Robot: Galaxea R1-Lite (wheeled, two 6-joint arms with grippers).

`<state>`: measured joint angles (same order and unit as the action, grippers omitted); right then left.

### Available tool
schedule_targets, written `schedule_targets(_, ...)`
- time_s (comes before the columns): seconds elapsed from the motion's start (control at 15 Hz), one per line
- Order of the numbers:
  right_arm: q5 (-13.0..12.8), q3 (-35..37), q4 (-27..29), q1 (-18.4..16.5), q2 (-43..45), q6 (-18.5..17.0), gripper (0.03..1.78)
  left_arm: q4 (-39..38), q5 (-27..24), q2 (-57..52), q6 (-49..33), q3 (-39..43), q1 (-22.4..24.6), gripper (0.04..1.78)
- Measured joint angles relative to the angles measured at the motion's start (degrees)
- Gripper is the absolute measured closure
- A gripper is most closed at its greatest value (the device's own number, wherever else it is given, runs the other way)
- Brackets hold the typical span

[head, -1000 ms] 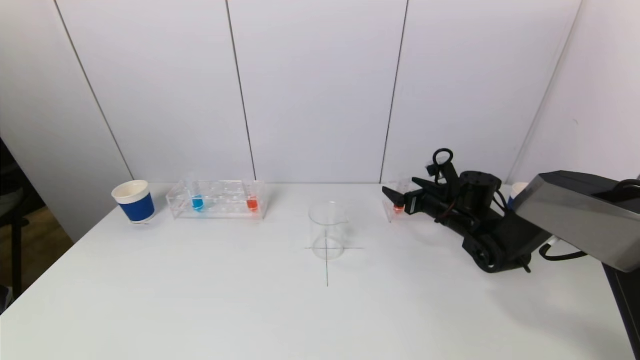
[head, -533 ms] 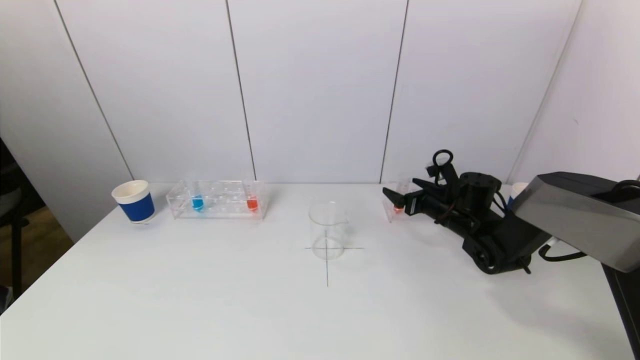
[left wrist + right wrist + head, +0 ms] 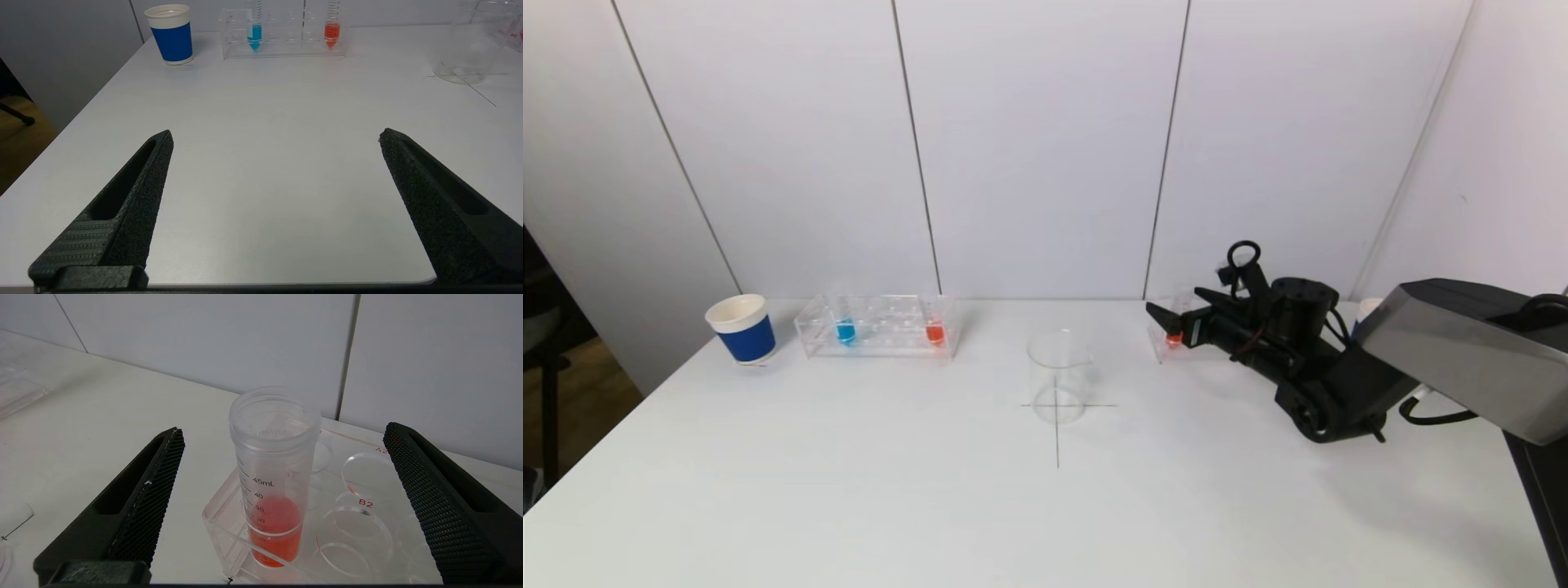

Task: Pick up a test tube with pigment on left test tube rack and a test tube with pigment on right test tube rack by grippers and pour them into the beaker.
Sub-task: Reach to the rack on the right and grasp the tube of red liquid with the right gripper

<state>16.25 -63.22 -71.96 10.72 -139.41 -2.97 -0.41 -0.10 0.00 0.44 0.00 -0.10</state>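
While white wall panels (image 3: 1037,147) close off the back, I see one white table (image 3: 931,506) carrying two clear racks: the left rack (image 3: 879,325) at ten o'clock from the single beaker (image 3: 1058,376) holds a blue tube (image 3: 845,327) and a red tube (image 3: 934,329); the right rack (image 3: 327,522) at two o'clock holds one red-filled tube (image 3: 273,473). One blue cup (image 3: 742,328) stands at nine. My right gripper (image 3: 282,437) is spread around that tube without touching; my left gripper (image 3: 274,136) hangs spread, holding nothing.

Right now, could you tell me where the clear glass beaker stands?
The clear glass beaker stands mid-table on the drawn cross, between the left clear plastic rack and the open right hand.
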Motion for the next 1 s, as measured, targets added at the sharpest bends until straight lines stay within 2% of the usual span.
schedule_targets(1.0,0.00,-0.89,-0.87,0.11,-0.96,-0.09,0.04,0.00,0.02,0.00,0.02,0.00,0.00,0.06)
